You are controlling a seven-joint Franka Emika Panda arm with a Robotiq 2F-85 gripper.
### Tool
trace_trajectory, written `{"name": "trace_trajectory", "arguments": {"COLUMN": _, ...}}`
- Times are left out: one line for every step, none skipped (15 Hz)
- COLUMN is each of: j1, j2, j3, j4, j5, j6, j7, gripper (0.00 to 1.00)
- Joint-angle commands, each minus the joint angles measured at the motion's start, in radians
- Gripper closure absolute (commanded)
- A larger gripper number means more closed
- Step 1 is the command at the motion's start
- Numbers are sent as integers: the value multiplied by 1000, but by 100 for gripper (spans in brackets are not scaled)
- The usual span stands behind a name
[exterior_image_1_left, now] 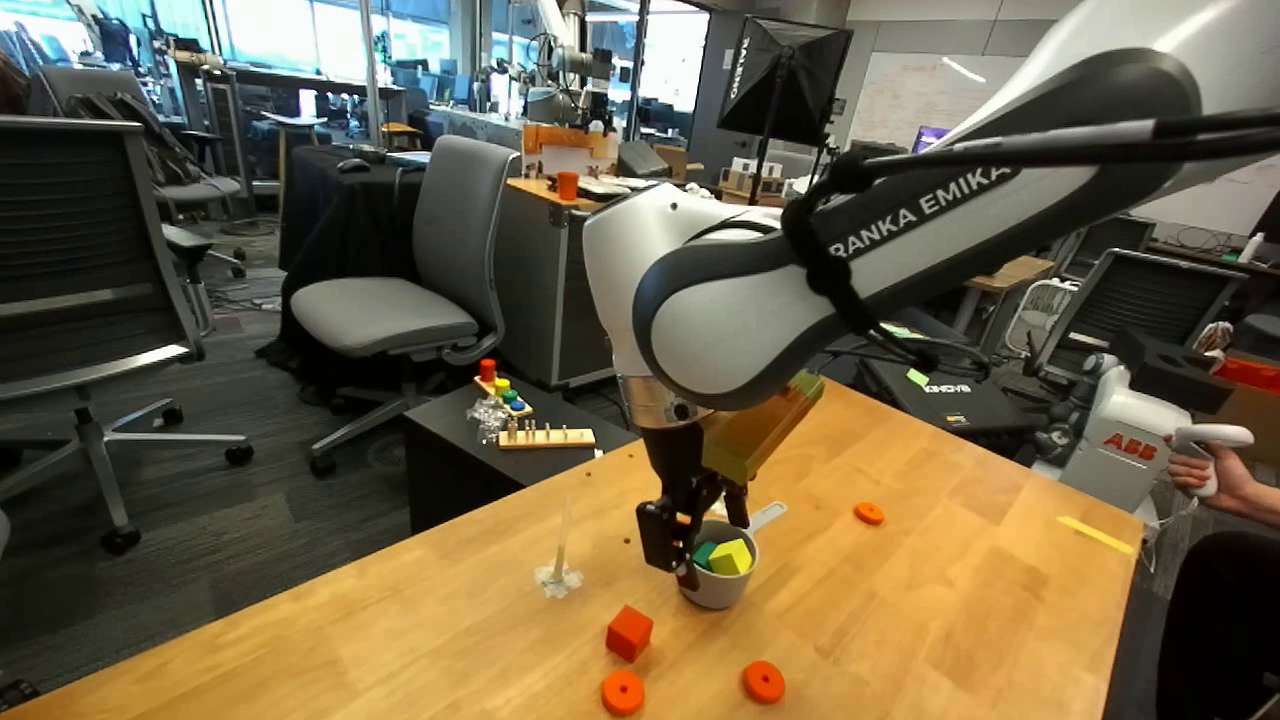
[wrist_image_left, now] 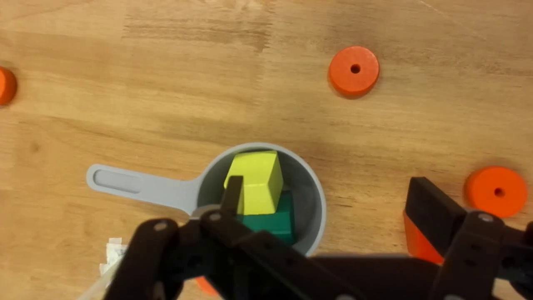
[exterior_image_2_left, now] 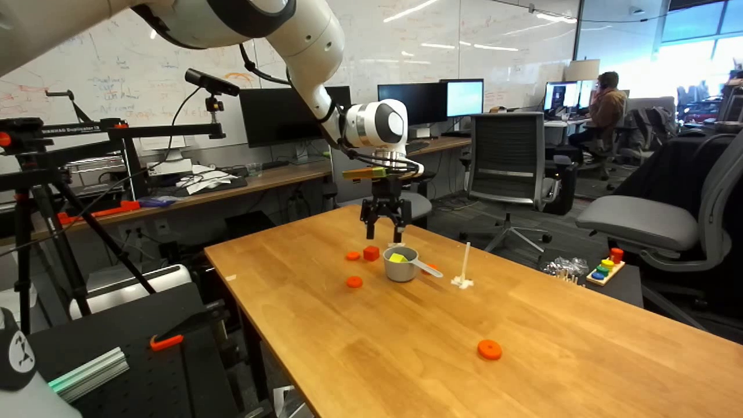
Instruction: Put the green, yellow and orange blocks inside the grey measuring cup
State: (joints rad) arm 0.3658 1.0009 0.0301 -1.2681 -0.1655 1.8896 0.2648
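The small, chunky yellow block (wrist_image_left: 262,189) sits tilted inside the round, grey, short-handled measuring cup (wrist_image_left: 306,204), partly covering the small, dark green block (wrist_image_left: 275,225), which lies in the cup as well. The orange-red, cube-shaped block (exterior_image_1_left: 629,633) rests outside the cup, near it, on the light brown wooden table (exterior_image_2_left: 418,348). The black, two-fingered gripper (exterior_image_2_left: 383,237) points down above the table, its fingers spread wide. In the wrist view, one finger crosses in front of the cup and the yellow block, while the opposite finger hides part of the orange-red block; I cannot tell whether either touches anything. Four flat, round, orange discs (exterior_image_2_left: 489,349) lie about the table, one of them just beside the orange-red block. In both exterior views, a thin, pale rod (exterior_image_2_left: 466,261) stands upright from a white patch (exterior_image_2_left: 462,283) near the cup.
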Motion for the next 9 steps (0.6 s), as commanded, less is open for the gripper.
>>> {"name": "trace_trajectory", "arguments": {"j1": 17, "j2": 67, "j3": 5, "j4": 86, "j5": -10, "j6": -20, "j7": -8, "gripper": 0}}
{"name": "trace_trajectory", "arguments": {"j1": 21, "j2": 84, "j3": 7, "j4": 107, "j5": -10, "j6": -29, "j7": -12, "gripper": 0}}
{"name": "trace_trajectory", "arguments": {"j1": 27, "j2": 103, "j3": 8, "j4": 132, "j5": -11, "j6": -35, "j7": -17, "gripper": 0}}
{"name": "trace_trajectory", "arguments": {"j1": 34, "j2": 118, "j3": 7, "j4": 152, "j5": -12, "j6": -38, "j7": -19, "gripper": 0}}
{"name": "trace_trajectory", "arguments": {"j1": 40, "j2": 133, "j3": 7, "j4": 174, "j5": -12, "j6": -41, "j7": -22, "gripper": 0}}
{"name": "trace_trajectory", "arguments": {"j1": 46, "j2": 149, "j3": 8, "j4": 200, "j5": -11, "j6": -45, "j7": -25, "gripper": 0}}
{"name": "trace_trajectory", "arguments": {"j1": 50, "j2": 162, "j3": 8, "j4": 223, "j5": -9, "j6": -50, "j7": -29, "gripper": 0}}
{"name": "trace_trajectory", "arguments": {"j1": 54, "j2": 172, "j3": 8, "j4": 243, "j5": -7, "j6": -56, "j7": -31, "gripper": 0}}
{"name": "trace_trajectory", "arguments": {"j1": 61, "j2": 177, "j3": 6, "j4": 260, "j5": -10, "j6": -63, "j7": -31, "gripper": 0}}
